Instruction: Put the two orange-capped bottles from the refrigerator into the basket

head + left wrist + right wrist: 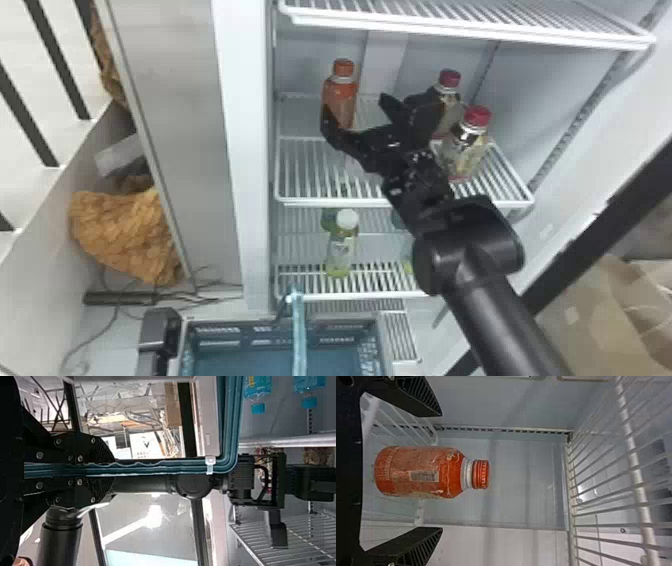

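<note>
My right gripper [357, 119] is open at the left of the refrigerator's middle shelf, its fingers still short of an orange bottle [344, 90] with an orange cap. In the right wrist view that bottle [421, 472] lies beyond the parted fingers of the right gripper [441, 471], with gaps on both sides. The basket [280, 340] is below, in front of the refrigerator, its light blue handle [299, 335] raised. The left gripper [97, 470] is closed around this handle [158, 468].
Two red-capped bottles, one farther back [450, 82] and one nearer [469, 145], stand right of the right gripper. Wire shelves bound the space above [450, 25] and below [320, 201]. A white-capped green bottle [342, 250] stands on the lower shelf. The refrigerator's left wall edge [250, 150] is close by.
</note>
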Available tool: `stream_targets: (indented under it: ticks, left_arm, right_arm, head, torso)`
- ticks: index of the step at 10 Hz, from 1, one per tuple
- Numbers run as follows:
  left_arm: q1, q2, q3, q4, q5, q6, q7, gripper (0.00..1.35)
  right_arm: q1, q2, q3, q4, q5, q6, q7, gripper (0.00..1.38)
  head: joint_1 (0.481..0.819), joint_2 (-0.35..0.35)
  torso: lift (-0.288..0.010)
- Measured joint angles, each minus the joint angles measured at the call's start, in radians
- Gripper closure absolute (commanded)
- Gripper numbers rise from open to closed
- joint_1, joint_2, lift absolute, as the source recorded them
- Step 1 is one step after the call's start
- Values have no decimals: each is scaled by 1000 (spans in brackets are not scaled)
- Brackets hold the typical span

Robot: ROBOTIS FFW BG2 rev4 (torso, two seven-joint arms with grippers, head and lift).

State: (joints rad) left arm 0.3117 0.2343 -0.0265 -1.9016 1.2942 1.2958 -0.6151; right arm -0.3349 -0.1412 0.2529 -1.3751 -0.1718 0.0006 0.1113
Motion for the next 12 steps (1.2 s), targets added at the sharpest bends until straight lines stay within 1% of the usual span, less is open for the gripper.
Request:
stream_targets:
  ticks: [4,6,7,8,9,10,12]
  left_arm:
    - [-5,2,-8,6,2,0,0,1204]
    - [-8,2,-10,9,2,0,0,1204]
    - [-10,1,-12,11,2,0,0,1204]
    - [-12,1,-13,13,2,0,0,1204]
    - [-12,0,-14,13,2,0,0,1204]
    - [-12,0,-14,13,2,0,0,1204]
    - [-12,0,-14,13,2,0,0,1204]
  right_arm:
    - [-138,-3,65,191,-27,-61,-13,-2]
    - [-191,-3,101,262,-35,-95,-17,-2]
    - [-205,-3,108,281,-39,-102,-21,22]
    - [-217,-3,116,299,-42,-103,-23,163]
    - [-228,-4,125,314,-48,-96,-24,489]
    - [-233,-4,127,321,-53,-83,-25,907]
    - [-236,-4,130,327,-63,-70,-30,1026]
  head:
    - [695,-149]
    - [695,-141]
    - [695,-141]
    - [695,-140]
    - [695,-140]
    - [695,-140]
    - [695,-142]
  torso:
    - [-40]
    - [-40]
    - [-40]
    - [-40]
    - [-40]
    - [-40]
    - [-40]
